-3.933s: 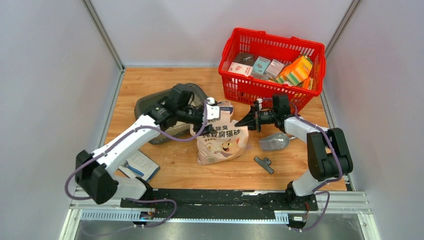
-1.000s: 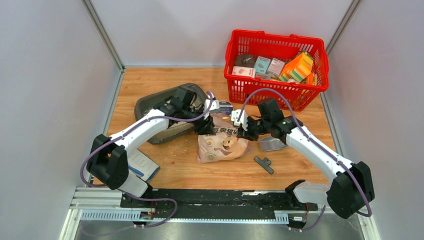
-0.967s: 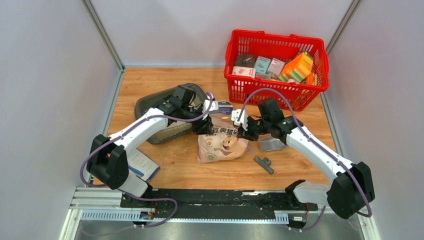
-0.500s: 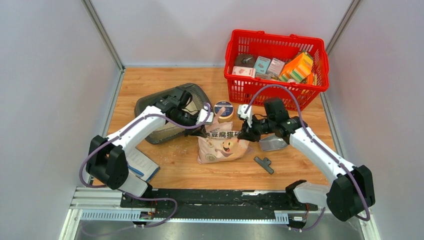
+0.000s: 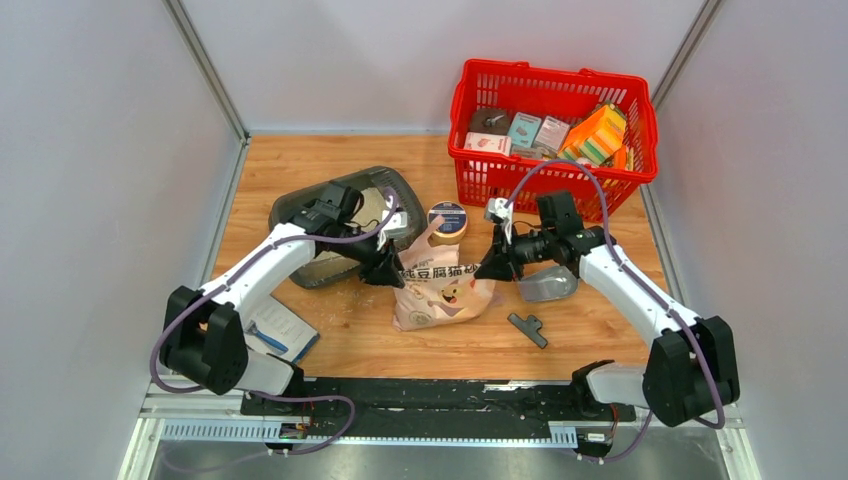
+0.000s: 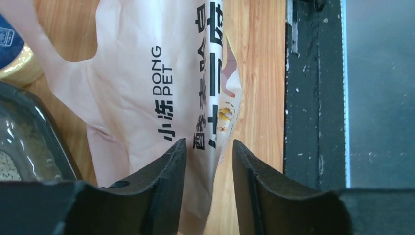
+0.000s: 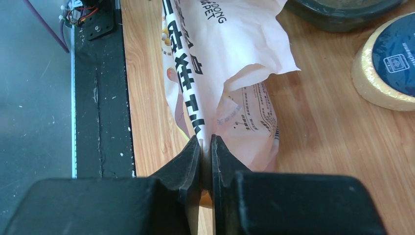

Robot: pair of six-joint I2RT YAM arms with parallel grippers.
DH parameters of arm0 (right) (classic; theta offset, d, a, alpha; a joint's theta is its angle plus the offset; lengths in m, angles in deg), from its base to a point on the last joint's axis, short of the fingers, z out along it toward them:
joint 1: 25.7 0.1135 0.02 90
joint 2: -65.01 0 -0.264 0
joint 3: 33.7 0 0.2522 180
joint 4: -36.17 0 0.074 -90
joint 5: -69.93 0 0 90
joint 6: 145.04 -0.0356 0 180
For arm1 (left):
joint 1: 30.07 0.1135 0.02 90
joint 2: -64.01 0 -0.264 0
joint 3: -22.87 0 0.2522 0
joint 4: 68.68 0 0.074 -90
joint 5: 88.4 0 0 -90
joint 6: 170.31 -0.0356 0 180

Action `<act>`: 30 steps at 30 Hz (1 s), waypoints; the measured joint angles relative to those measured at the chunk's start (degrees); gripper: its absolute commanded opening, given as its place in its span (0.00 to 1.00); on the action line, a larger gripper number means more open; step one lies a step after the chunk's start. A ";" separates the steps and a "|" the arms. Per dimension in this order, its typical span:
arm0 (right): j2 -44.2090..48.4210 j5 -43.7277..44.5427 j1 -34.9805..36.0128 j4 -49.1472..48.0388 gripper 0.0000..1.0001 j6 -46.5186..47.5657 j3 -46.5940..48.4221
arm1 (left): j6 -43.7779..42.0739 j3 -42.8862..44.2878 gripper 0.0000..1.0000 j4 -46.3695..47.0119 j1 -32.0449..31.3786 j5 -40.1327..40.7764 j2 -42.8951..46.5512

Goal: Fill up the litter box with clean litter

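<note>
Top external view puts the litter box (image 5: 395, 185) on the left of the table (image 5: 300, 160), partly under the left arm. The left wrist view shows some pale litter (image 6: 9, 164) already in its corner, so I judge the filling about done. Just right of the box, the left gripper (image 6: 208, 147) has its jaws apart, straddling a printed fold of the bag (image 5: 445, 290) without visibly pinching it. The bag slumps on the wood between the two arms, just beside the box rim, and holds the rest of the litter; whether its mouth is open I cannot tell. On its far side the right gripper (image 7: 205, 142) is clamped tight on a creased edge of the bag. The step in hand looks like folding the bag's top over to close it. To do it well, the left jaws should close fully on the fold before anything is folded, since thin film held on one side only will likely sag and twist. Both arms should then fold the bag's top down together, ready for the clip. The roll of tape behind the bag and the scoop (image 5: 548, 285) to its right sit near enough to be knocked.
</note>
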 measured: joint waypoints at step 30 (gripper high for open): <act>-3.08 -0.17 -0.90 2.62 0.01 1.84 3.19 | -6.08 15.17 0.31 4.20 -13.88 6.95 -15.30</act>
